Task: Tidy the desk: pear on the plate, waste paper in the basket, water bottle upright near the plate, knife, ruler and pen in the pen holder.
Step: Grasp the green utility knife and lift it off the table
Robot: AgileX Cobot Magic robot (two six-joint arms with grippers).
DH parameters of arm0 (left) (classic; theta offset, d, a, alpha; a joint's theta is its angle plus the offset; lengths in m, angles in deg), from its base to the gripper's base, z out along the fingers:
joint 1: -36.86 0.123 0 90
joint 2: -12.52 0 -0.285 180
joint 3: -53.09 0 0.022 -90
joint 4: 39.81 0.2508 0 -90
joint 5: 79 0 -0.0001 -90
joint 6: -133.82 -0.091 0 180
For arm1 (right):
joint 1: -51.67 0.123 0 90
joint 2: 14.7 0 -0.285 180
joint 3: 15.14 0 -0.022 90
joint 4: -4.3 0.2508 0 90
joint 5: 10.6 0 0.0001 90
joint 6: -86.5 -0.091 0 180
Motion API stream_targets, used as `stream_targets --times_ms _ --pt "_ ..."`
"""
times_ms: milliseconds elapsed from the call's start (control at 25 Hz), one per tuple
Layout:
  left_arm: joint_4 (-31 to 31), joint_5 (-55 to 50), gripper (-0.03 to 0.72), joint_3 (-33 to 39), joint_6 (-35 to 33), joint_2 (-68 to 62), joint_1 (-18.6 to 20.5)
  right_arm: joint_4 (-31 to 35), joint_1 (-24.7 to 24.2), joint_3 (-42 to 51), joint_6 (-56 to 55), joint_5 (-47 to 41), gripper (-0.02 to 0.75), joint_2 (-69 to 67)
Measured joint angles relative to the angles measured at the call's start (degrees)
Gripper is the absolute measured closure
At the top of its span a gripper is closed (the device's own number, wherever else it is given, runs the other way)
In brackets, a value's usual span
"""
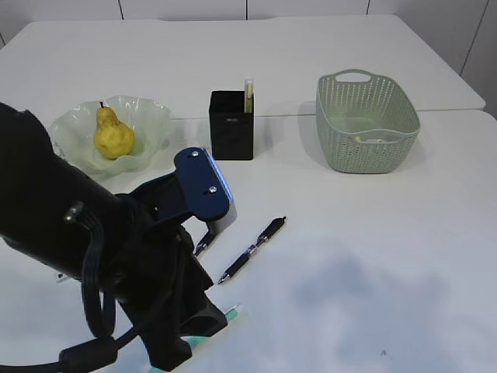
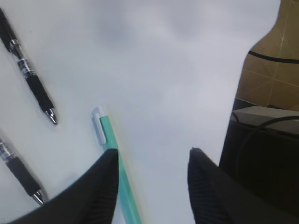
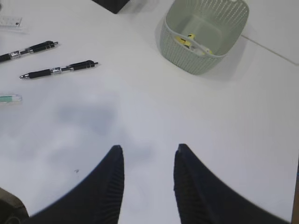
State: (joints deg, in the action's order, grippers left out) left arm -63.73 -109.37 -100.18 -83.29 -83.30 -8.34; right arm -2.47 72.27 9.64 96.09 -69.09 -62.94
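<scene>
Surface: a large plain white desk (image 1: 373,256) is being seen, with a seam running across it behind the objects.
Left rear: a translucent pale green glass plate with a wavy rim (image 1: 147,116) is being carried directly on the desk.
Centre rear: a matte black square pen holder (image 1: 231,128) is being supported upright on the desk.
Right rear: a sage-green perforated plastic basket (image 1: 365,124) is being carried on the desk, well apart from the pen holder.
Centre front: a black click pen (image 1: 252,250) is being shown lying flat; a second black pen (image 3: 28,49) is being shown lying near it.
Near edge: a mint-green pen with a white clip (image 2: 110,140) is being shown lying flat.
Far left: the end of a clear plastic ruler (image 3: 10,22) is being shown lying flat.
</scene>
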Motion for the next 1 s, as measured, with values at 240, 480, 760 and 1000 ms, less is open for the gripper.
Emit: stream_targets --times_ms 240,480,760,1000 --pt "0.21 1.65 0.345 0.00 0.96 -1.87 0.91 -0.58 0.00 -0.01 0.00 -0.31 0.437 3.37" --pt "0.36 1.44 0.326 0.00 2.06 -6.95 1.67 0.63 0.00 0.25 -0.46 -0.57 0.437 4.08" --pt "1.45 0.89 0.325 -0.85 2.20 -9.17 1.67 0.63 0.00 0.34 -0.46 -0.57 0.437 4.08" --pt "8.32 -3.54 0.325 -8.27 7.48 -10.33 1.67 0.63 0.00 0.34 -0.46 -0.57 0.437 4.08"
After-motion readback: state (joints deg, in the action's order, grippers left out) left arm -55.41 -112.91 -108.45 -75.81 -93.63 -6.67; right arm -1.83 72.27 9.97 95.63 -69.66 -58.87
